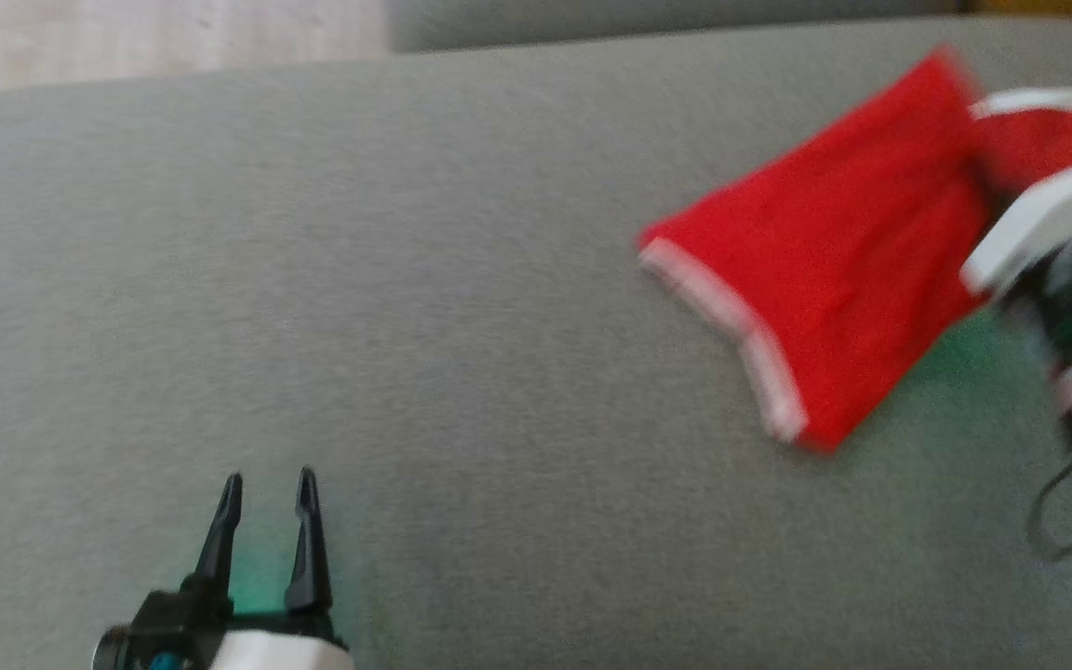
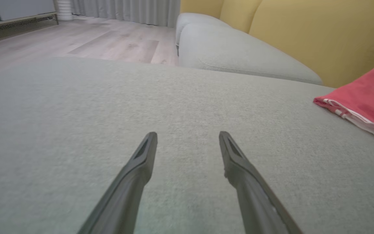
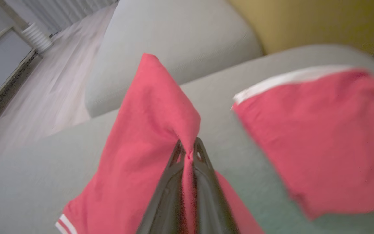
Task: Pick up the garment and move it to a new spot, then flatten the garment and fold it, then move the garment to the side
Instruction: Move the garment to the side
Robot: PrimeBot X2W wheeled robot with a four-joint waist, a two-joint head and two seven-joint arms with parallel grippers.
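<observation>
The garment (image 1: 834,270) is red with white trim, lying on the grey cushion (image 1: 406,326) at the right of the head view. In the right wrist view my right gripper (image 3: 188,152) is shut on a pinched fold of the garment (image 3: 154,123), lifting it into a peak; another part with a white band lies to the right. The pale right arm (image 1: 1048,233) covers the garment's right part in the head view, blurred. My left gripper (image 1: 268,493) stands open at the lower left over bare cushion, with nothing between its fingers. In the left wrist view, the left gripper (image 2: 188,138) shows the garment (image 2: 362,97) far right.
A second grey cushion (image 2: 239,52) and a yellow backrest (image 2: 320,32) lie beyond. Wooden floor (image 2: 93,42) borders the cushion's far edge. A cabinet (image 3: 5,61) stands across the room. The cushion's left and middle are bare fabric.
</observation>
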